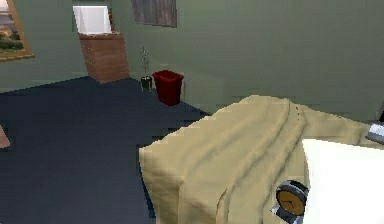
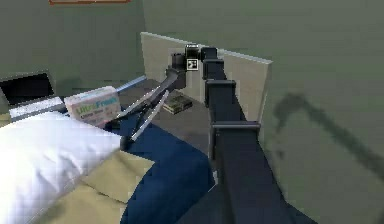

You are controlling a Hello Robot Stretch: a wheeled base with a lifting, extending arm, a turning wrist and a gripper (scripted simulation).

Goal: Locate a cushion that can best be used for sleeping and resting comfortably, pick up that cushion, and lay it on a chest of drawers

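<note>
A big white pillow [image 2: 48, 160] lies on the bed in the arm side view's lower left; its corner shows again as the white pillow [image 1: 342, 182] at the forward view's lower right. The dark arm [image 2: 235, 140] reaches over the bed toward the beige headboard [image 2: 230, 68]. My gripper [image 2: 127, 128] slants down and left, its thin fingers [image 2: 150, 108] ending near the pillow's edge over the blue sheet [image 2: 170, 152]. I cannot tell whether it holds anything. A brick-coloured chest of drawers [image 1: 103, 56] stands by the far wall, with a white box [image 1: 92, 18] on top.
A tan blanket [image 1: 235, 150] covers the bed. On the bed lie a laptop [image 2: 30, 92], a tissue box [image 2: 94, 106] and a dark flat thing [image 2: 178, 102]. A round clock [image 1: 292, 201] sits by the pillow. A red bin [image 1: 168, 86] stands on open dark blue floor [image 1: 70, 140].
</note>
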